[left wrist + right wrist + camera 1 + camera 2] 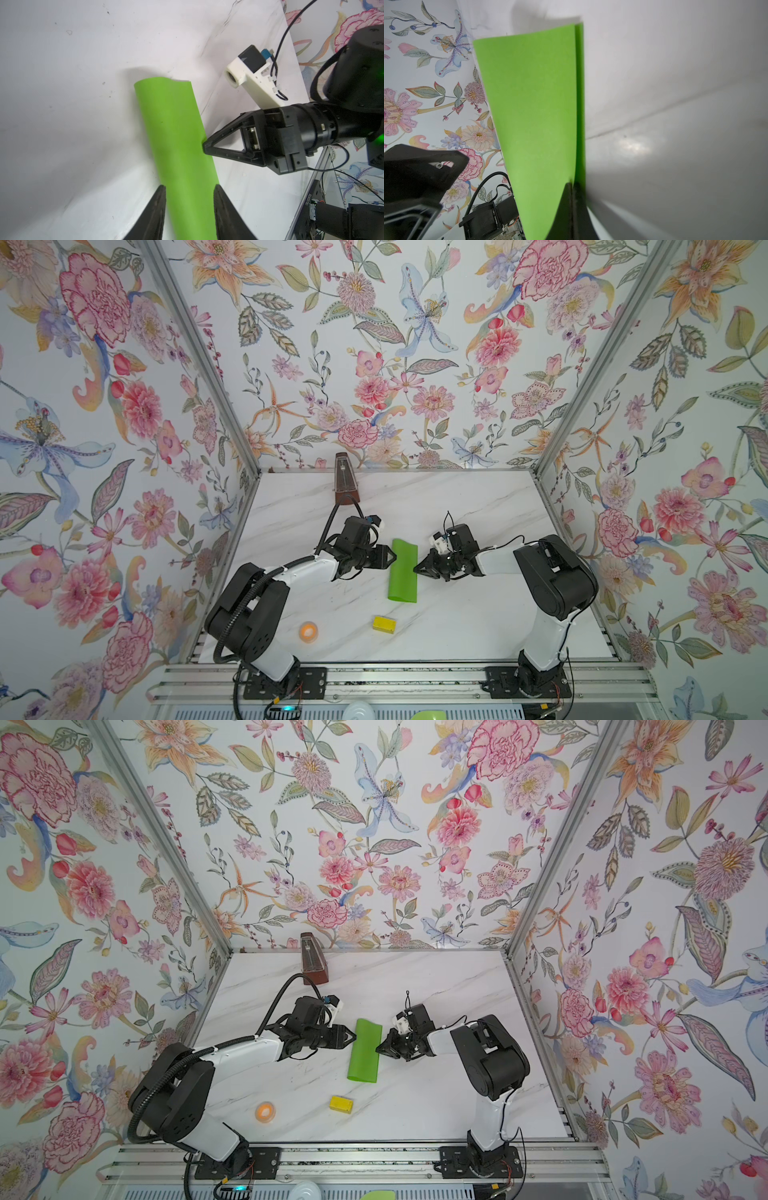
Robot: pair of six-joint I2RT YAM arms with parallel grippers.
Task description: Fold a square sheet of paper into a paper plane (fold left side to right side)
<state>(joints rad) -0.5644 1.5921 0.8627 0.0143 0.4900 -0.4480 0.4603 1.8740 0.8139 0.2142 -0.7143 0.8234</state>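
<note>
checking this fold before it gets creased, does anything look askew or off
The square sheet of paper is doubled over but bulges uncreased along its left side. At the right gripper the top layer stops short, baring a strip of the lower one.

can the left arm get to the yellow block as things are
Probably yes. The yellow block sits alone on the table, just toward the arm bases from the left gripper, nothing between them. That gripper's jaws stand apart beside the folded paper, so it looks free to leave.
</note>
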